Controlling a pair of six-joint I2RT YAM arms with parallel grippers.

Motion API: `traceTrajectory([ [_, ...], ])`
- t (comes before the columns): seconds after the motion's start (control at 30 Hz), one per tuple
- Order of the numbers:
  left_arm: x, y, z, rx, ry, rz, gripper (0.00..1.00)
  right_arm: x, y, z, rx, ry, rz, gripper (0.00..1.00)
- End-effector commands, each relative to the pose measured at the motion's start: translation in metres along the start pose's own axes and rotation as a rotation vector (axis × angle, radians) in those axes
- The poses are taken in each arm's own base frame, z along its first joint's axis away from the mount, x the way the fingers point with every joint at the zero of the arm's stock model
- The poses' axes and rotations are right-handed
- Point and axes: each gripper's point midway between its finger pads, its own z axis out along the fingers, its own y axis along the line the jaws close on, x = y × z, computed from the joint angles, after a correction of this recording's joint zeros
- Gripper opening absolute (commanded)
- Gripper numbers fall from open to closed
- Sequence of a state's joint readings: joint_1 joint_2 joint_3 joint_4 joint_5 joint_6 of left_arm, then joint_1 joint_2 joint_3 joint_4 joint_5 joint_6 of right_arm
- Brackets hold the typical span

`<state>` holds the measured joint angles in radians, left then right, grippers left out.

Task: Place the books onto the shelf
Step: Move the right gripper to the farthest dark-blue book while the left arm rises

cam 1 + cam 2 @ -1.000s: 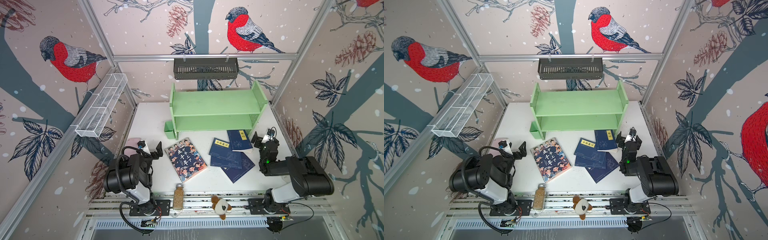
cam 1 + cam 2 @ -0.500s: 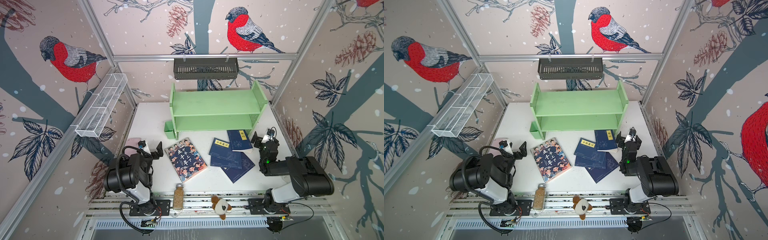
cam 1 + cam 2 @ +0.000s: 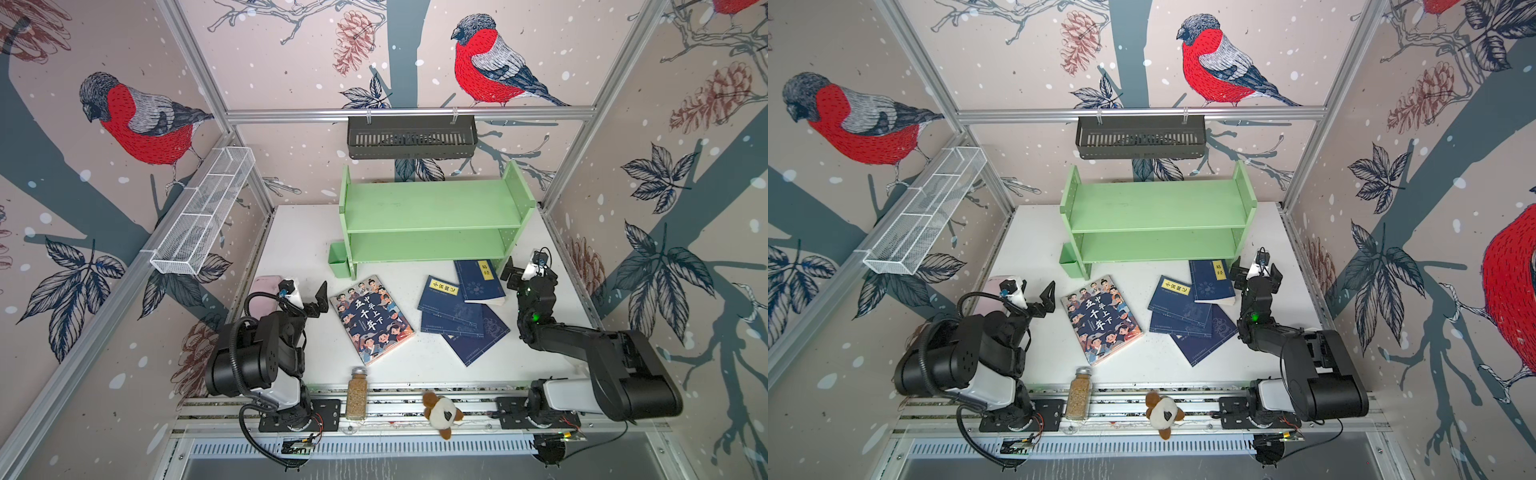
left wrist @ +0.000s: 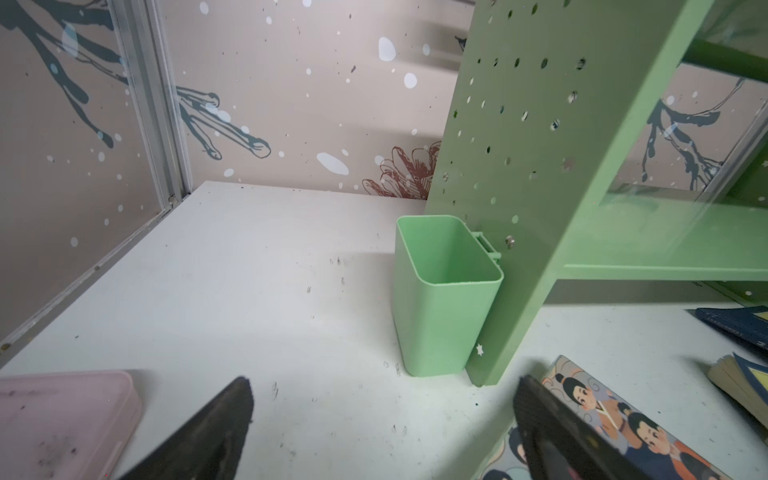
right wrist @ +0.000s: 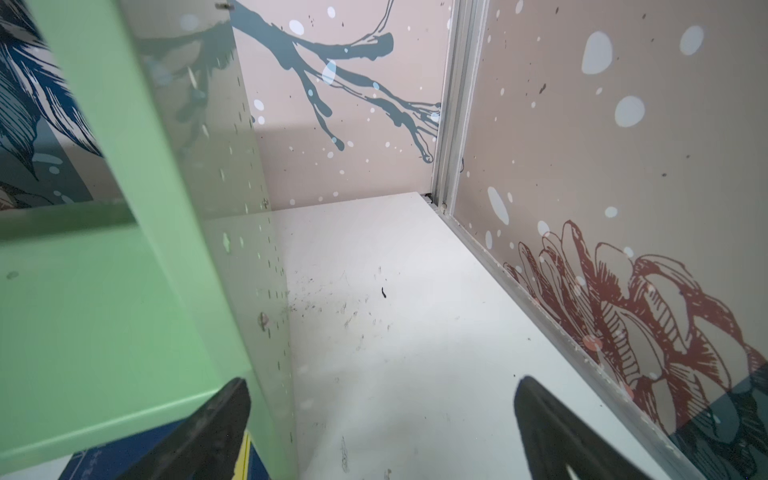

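Green shelf (image 3: 432,208) stands bare. All five books (image 3: 478,286) lie flat on the counter (image 3: 299,241) just in front of it, cartoon book (image 3: 371,318) toward its cup (image 3: 338,259), navy books (image 3: 455,311) toward the other end. Left claw (image 3: 304,291) and right claw (image 3: 524,270) hover spread, empty. Smart play: pinch an overhanging navy edge, lift level, slide in flat.

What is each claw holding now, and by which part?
Nothing. The left claw and the right claw are both open and empty; the books lie on the table.
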<state>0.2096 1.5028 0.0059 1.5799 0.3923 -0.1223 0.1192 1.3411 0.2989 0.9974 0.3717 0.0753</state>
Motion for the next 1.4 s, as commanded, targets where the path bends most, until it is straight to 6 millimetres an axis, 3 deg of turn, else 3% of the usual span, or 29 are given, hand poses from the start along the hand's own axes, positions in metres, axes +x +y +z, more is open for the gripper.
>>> traceTrajectory([
  [0.0, -0.038, -0.012, -0.002, 0.052, -0.124, 0.086, 0.98, 0.003, -0.014, -0.003, 0.122, 0.064, -0.026, 0.99],
  [0.17, -0.037, 0.001, 0.019, 0.009, 0.063, 0.076, 0.98, -0.006, -0.015, -0.016, 0.198, 0.133, -0.001, 0.98],
  [0.33, -0.051, -0.009, 0.013, 0.041, 0.078, 0.121, 0.98, -0.02, 0.0, -0.036, 0.135, 0.224, 0.097, 0.98],
  [0.53, -0.04, -0.02, 0.014, 0.112, 0.225, 0.037, 0.98, -0.021, 0.017, -0.069, 0.004, 0.299, 0.273, 0.97],
  [0.83, -0.048, -0.034, 0.013, 0.195, 0.366, 0.036, 0.98, 0.011, 0.059, -0.104, -0.228, 0.541, 0.408, 0.99],
  [1.03, -0.053, -0.039, 0.013, 0.224, 0.421, -0.001, 0.98, 0.034, 0.079, -0.109, -0.295, 0.655, 0.528, 1.0],
  [1.23, -0.056, -0.044, 0.012, 0.257, 0.442, 0.004, 0.98, 0.055, 0.071, -0.102, -0.25, 0.739, 0.649, 1.0],
  [1.37, -0.056, -0.048, 0.012, 0.283, 0.456, -0.007, 0.98, 0.058, 0.062, -0.097, -0.238, 0.744, 0.7, 1.0],
])
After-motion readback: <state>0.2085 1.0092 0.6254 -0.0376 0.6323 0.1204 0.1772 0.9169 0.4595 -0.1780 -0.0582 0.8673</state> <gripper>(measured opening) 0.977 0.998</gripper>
